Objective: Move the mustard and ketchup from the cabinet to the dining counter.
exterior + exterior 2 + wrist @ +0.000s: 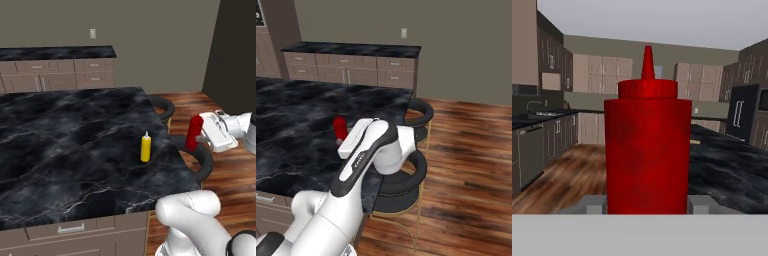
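the gripper (200,136) is clamped on the ketchup (194,133), holding it upright just off the right edge of the dining counter (75,145), above the dark round stools (202,162) tucked beside it. in the hand view the red bottle (648,150) sits square between the two fingers (698,204), held low on its body. the mustard (145,147) already stands upright on the dining counter, near that same edge and a little inboard of the ketchup.

the ketchup looks light and smooth-sided, probably a bit squeezable, so a firm hold on the wide body suits it better than the narrow cap. it is tall for its base, so it likely needs a level, gentle set-down on the slab, clear of the mustard.
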